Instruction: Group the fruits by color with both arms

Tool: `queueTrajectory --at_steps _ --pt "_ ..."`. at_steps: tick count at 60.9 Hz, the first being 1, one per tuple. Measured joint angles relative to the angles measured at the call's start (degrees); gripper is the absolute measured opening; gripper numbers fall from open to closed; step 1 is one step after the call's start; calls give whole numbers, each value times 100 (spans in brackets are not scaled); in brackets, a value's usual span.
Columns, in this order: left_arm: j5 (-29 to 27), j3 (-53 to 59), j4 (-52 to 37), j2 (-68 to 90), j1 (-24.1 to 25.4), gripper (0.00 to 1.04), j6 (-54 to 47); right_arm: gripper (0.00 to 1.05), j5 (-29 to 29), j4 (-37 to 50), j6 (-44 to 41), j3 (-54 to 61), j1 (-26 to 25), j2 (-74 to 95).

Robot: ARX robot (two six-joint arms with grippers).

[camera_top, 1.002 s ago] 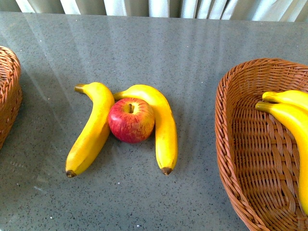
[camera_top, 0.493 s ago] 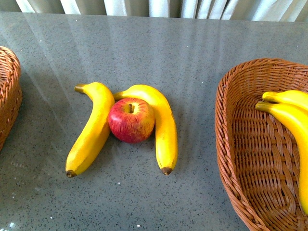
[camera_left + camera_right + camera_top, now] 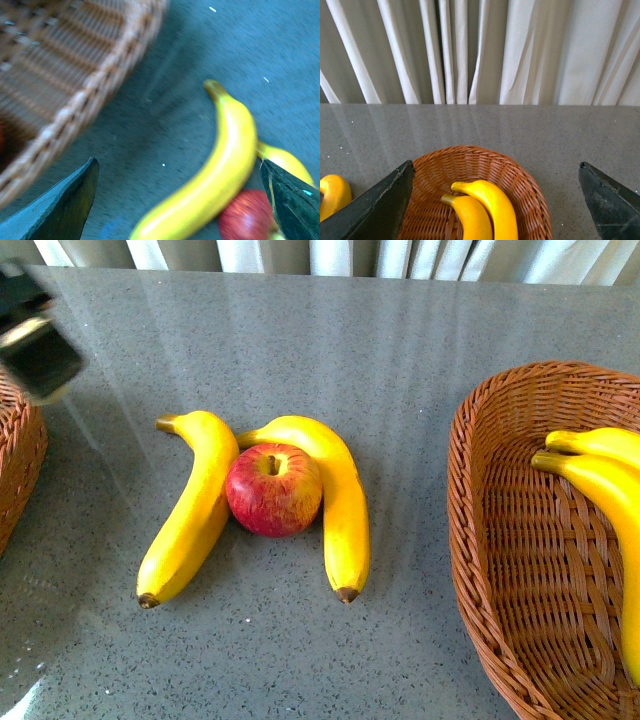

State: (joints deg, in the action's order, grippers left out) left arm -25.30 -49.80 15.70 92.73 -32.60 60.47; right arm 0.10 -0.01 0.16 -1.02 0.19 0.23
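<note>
Red, the apple [image 3: 273,490] lies pinched between two bananas [image 3: 190,515] on the worktop [image 3: 400,360], probably the target of the left end effector [image 3: 177,165], wide open and empty; the right end effector [image 3: 495,165], likewise open and empty, faces the banana basket [image 3: 462,480].

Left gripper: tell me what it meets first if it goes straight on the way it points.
Most likely the banana left of the apple, lying ahead between the fingers of the open left gripper, or the bare table beside it. The wrist picture is blurred, so depth is unclear.
</note>
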Motion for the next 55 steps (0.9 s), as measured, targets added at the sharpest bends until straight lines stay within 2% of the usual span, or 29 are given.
queueTrajectory --at_steps 8,16,30,55 --pt "173 -509 13 468 -422 96 -195 96 0 0 0 0 2 0" --pt "166 -872 44 787 -619 96 -387 96 0 0 0 0 0 0" --pt "234 -1117 127 1119 -693 96 -640 96 0 0 0 0 0 0" --pt "887 -1270 205 1508 -737 96 -1187 96 -2 0 0 0 0 0"
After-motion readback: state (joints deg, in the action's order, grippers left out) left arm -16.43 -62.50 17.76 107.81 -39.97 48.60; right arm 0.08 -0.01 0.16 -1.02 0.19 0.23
